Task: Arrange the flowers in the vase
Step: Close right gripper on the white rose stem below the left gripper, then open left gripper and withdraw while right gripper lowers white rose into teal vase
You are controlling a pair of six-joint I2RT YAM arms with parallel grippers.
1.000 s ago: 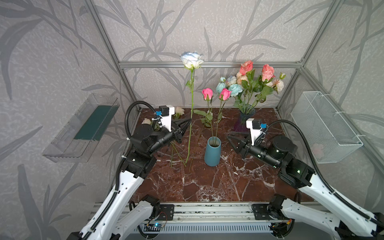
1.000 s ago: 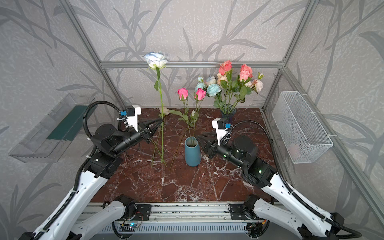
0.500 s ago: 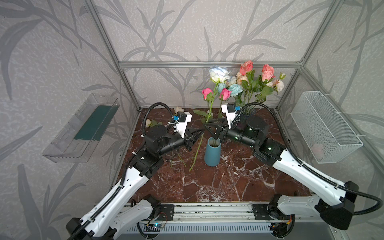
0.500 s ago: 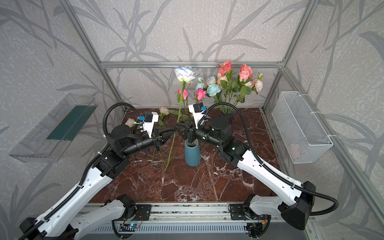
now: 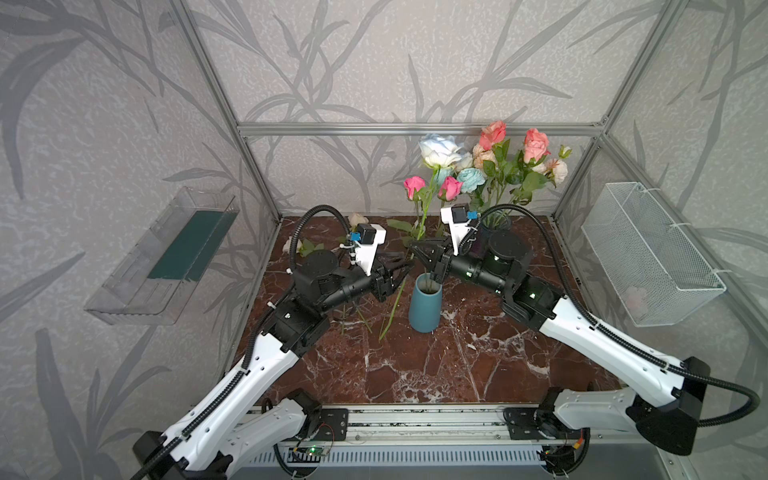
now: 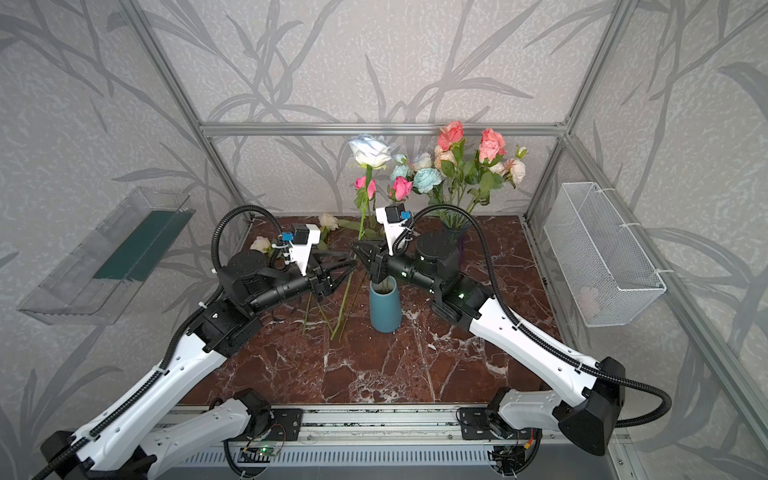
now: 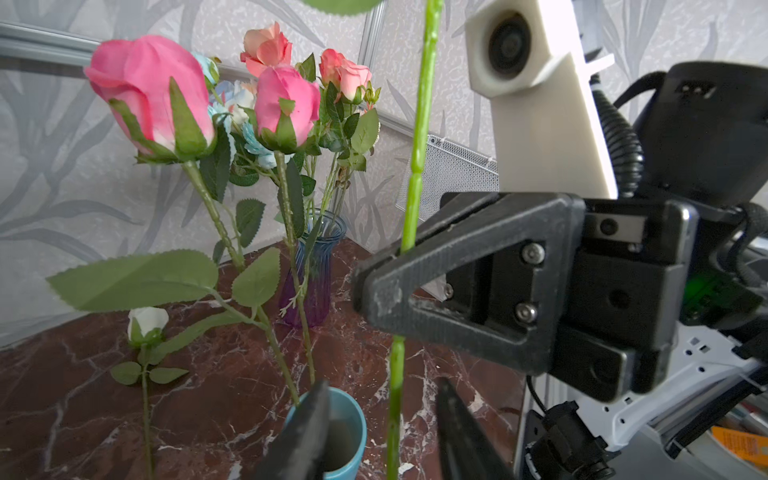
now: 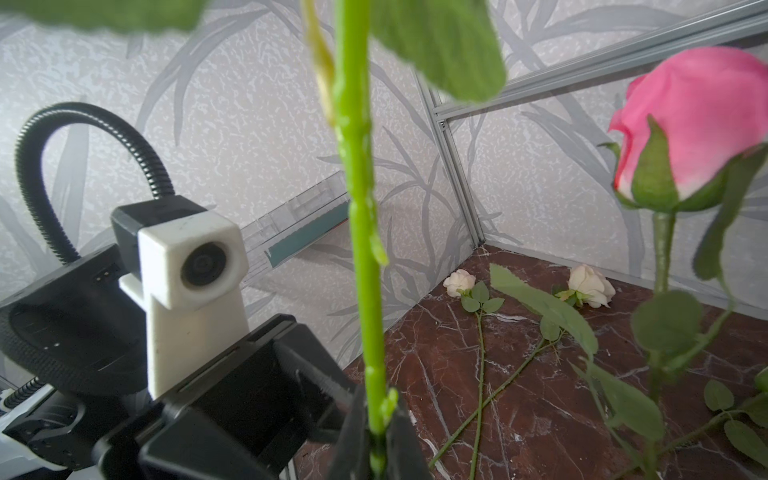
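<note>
Right end effector (image 5: 414, 249) is clamped shut on the white rose (image 5: 438, 151), pinching its stem (image 8: 365, 249) about midway along, with the bloom well above the jaws. Left end effector (image 5: 402, 270) sits facing it, tip almost to tip, jaws parted. In the left wrist view its fingers (image 7: 307, 424) stand on either side of the stem without touching it.

The stem leans. Its lower part runs down past the left end effector, outside the teal vase (image 5: 424, 307), and ends near the desk (image 5: 415, 365); whether it touches, I can't tell. The vase stands just below the right end effector, and two pink roses (image 5: 414, 186) rise from it, just beyond both tips.

Behind the right end effector there's a glass vase (image 5: 496, 222) with a full bouquet (image 5: 511, 162) of coral, cream and pale blue. Behind the left one, two cream buds (image 8: 459, 282) lie flat on the desk, their stems crossing.
</note>
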